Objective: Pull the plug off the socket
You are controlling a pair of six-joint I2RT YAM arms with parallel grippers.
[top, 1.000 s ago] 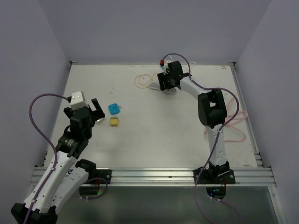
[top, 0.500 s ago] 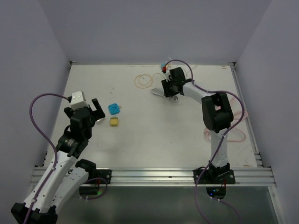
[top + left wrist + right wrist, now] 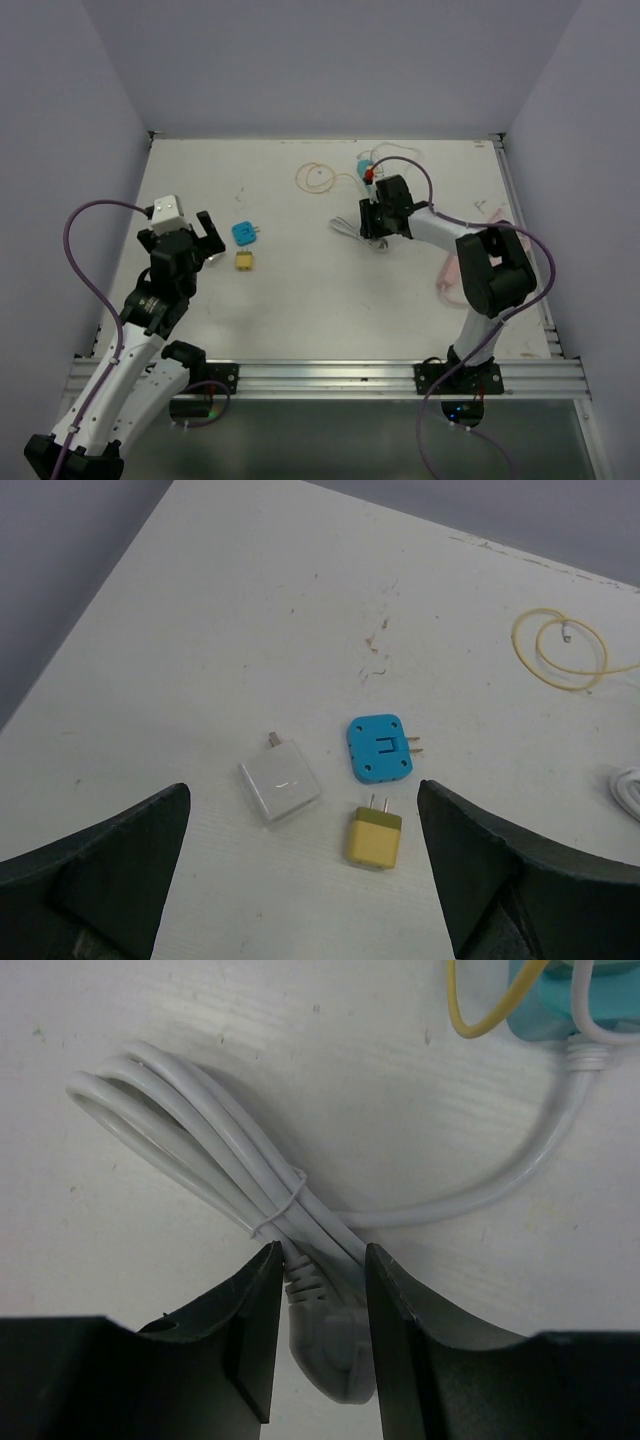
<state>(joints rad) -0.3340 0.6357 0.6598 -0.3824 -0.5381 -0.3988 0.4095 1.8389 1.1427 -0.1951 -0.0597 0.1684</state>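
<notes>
Just three o'clock of bench centre, right end effector clamps the white plug, teal socket at its twelve o'clock, left end effector spread wide above adapters at nine o'clock.

The white table bears a blue adapter, a yellow adapter, a white adapter and a bundled white cord.

Bare white desk w/ 3 small items near each other, not touching: blue adapter, yellow adapter just below, white charger cube left. Thin yellow cable loop well apart.
</notes>
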